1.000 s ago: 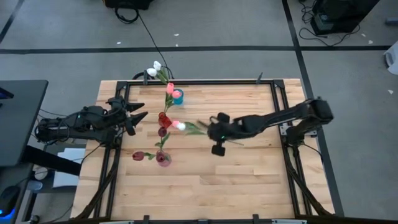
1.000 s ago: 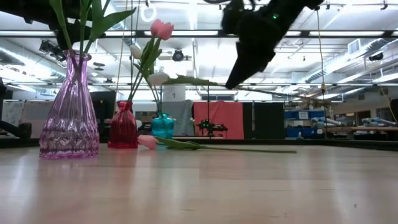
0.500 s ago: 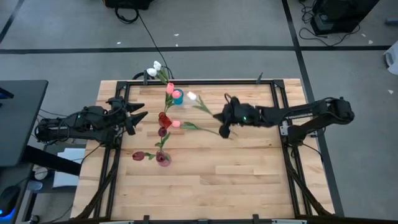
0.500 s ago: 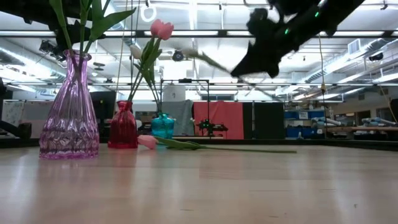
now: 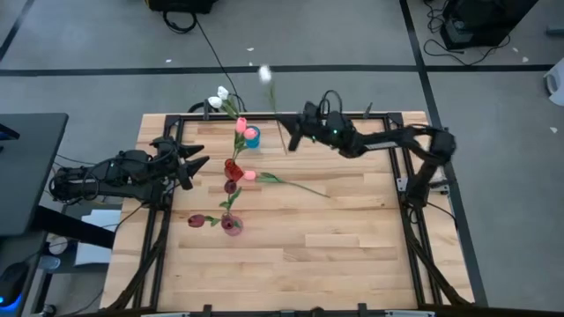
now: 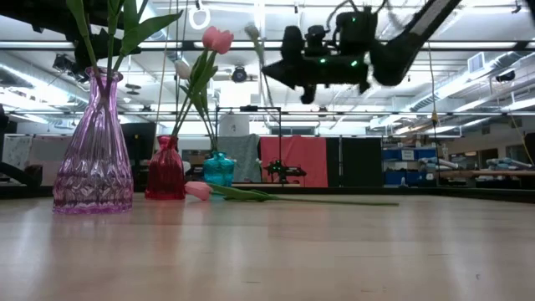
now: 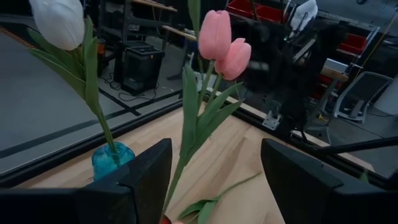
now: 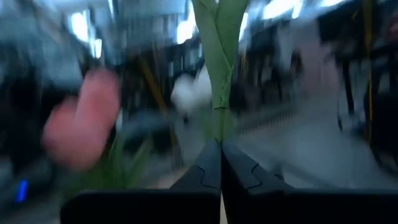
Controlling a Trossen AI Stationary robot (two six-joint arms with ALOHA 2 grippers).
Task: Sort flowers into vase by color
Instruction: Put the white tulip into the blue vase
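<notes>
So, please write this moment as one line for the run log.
right gripper: shut on white tulip, lifted near teal vase | left gripper: open, waiting at left edge | pink tulip: lying on table

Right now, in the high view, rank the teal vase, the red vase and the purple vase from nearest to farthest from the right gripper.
1. Teal vase, at the table's far edge, left of the right gripper.
2. Red vase, farther left and toward the middle.
3. Purple vase, nearest the table's front.

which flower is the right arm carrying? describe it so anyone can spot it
Start at the wooden table and go to its far edge, where the right gripper is raised. Its fingers are shut on a thin green stem that rises to a white flower. It is the only flower in the air, neither in a vase nor lying on the table.
</notes>
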